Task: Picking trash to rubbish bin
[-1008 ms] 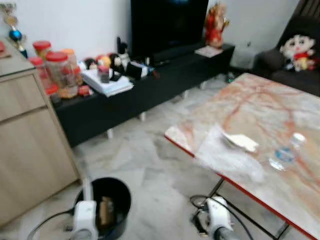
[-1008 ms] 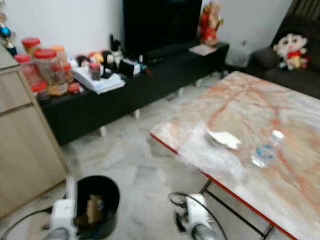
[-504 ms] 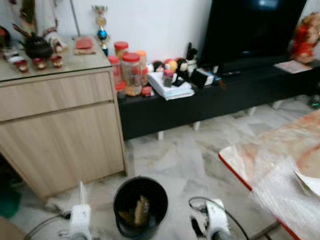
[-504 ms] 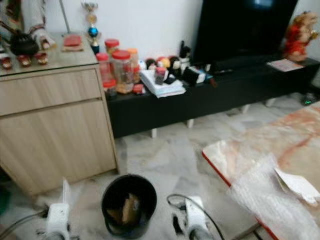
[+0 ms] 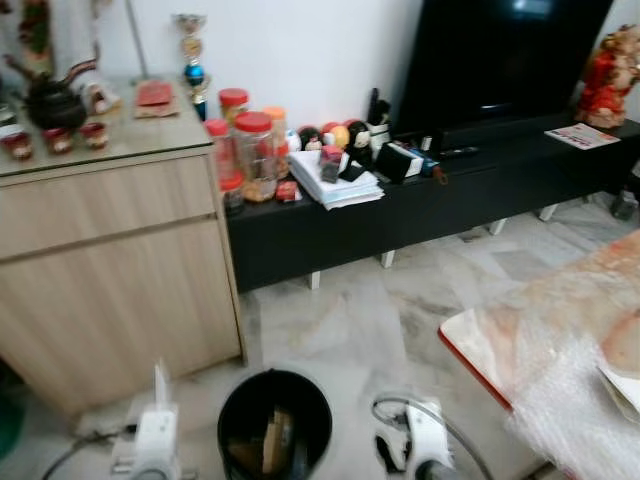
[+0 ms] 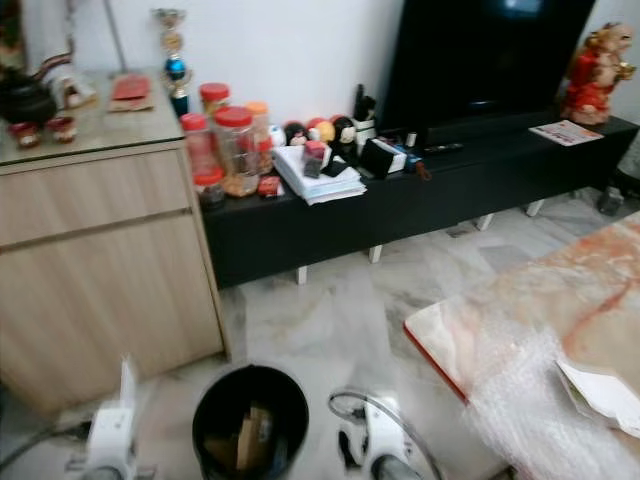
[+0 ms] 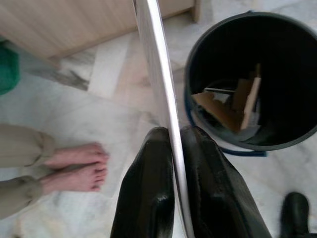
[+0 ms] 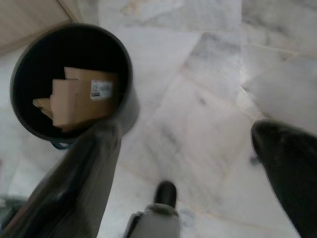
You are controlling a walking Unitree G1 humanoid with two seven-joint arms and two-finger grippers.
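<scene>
1. Left wrist view: your left gripper [image 7: 173, 148] is clamped on a thin white sheet [image 7: 156, 74], beside the bin [image 7: 198, 44].
2. The black bin holds cardboard scraps [image 8: 74, 96] and stands on the marble floor [image 5: 340, 310].
3. Your right gripper [image 8: 185, 144] hangs with jaws spread, beside the bin.

One black rubbish bin [image 5: 275, 425], few cardboard pieces [image 8: 79, 96] inside, just beside left tool [image 7: 174, 163]. One thin white sheet [image 7: 157, 79] pinched in left tool. Two tools; right tool [image 8: 185, 163] spread wide. Two bare feet [image 7: 74, 168] near left tool. One marble counter [image 6: 520, 320], one bubble wrap sheet [image 6: 535, 400], one paper [image 6: 600, 390]. One television [image 5: 510, 55]. Four or so red-lidded jars [image 5: 250, 150]. One trophy [image 5: 192, 60].
</scene>
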